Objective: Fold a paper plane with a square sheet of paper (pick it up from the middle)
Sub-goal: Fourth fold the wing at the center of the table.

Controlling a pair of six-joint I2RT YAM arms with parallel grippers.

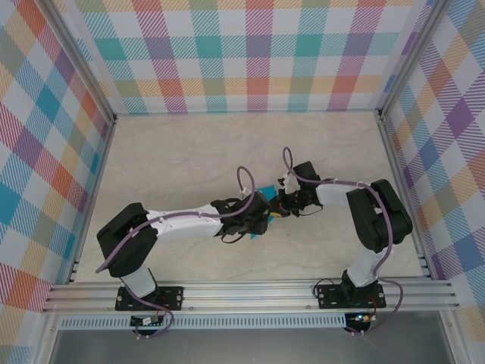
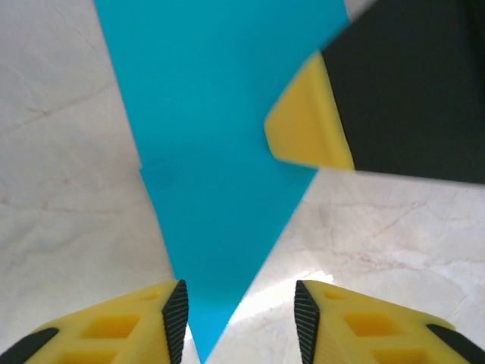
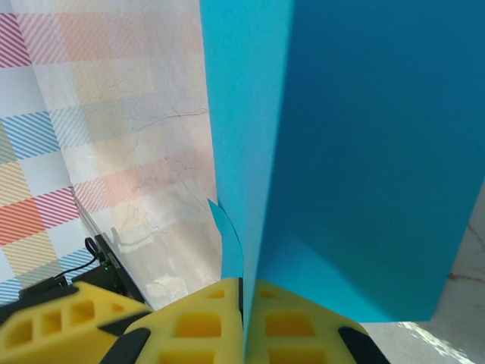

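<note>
My left arm (image 1: 189,224) stretches from its base at the near left toward the middle, and I see the left pincer (image 2: 241,311) with its jaws parted, the black pads facing each other across a clear gap. My right arm (image 1: 375,220) rises from its base at the near right, folds at the elbow and points back to the left, so the two pincers meet nose to nose at the centre. The right pincer (image 3: 244,299) has its jaws pressed tight together on the sheet of paper (image 3: 364,152), and one of its yellow fingers (image 2: 303,125) sits just ahead of my left pincer.
</note>
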